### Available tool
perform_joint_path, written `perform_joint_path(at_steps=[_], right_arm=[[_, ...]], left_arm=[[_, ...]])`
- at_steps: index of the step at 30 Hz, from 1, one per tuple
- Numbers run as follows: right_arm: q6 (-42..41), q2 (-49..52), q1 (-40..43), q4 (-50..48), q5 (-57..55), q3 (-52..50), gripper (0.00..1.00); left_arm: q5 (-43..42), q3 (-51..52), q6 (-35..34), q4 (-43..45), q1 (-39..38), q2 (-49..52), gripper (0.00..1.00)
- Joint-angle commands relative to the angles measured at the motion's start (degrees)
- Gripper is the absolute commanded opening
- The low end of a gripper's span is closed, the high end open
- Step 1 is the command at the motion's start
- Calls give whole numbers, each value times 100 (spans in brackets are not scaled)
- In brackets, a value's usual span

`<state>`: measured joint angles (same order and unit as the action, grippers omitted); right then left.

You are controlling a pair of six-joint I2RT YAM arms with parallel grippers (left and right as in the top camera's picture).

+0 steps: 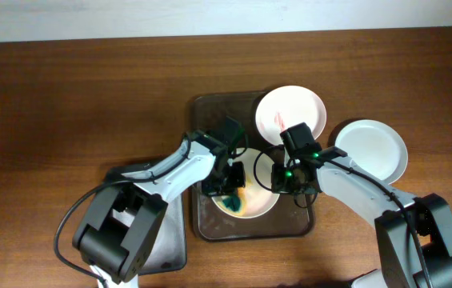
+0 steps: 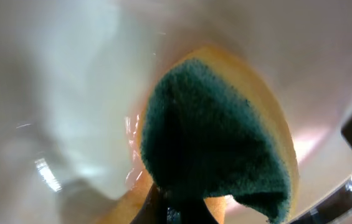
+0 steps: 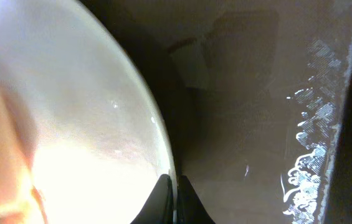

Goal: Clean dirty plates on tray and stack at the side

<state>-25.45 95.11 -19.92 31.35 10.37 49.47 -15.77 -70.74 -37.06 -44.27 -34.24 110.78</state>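
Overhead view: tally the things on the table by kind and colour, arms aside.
Plates: 3
Brown tray: 1
Grey tray: 1
Sponge: 1
Total: 6

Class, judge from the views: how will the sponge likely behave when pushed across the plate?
The sponge probably squashes easily: it looks bent against the plate. It likely slides readily, since the plate's surface looks glossy, perhaps wet.

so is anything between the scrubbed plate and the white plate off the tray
Nothing loose. Only the right gripper, on the rim of the plate, sits between it and the white plate. The smeared plate lies further back, off that line.
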Motion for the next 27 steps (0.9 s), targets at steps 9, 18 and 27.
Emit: perform_joint_path(at_steps=[9,18,27], right_arm=[[162,76,44,129,-356,-66,4],[160,76,44,179,-356,-66,4],[160,76,44,179,-356,-66,4]], left_arm=[[2511,-1698,546,-3589,898,-1108,0],[1853,1349,981,-387,2391,-1143,0],[2371,1274,1744,1624,2420,-1139,0]])
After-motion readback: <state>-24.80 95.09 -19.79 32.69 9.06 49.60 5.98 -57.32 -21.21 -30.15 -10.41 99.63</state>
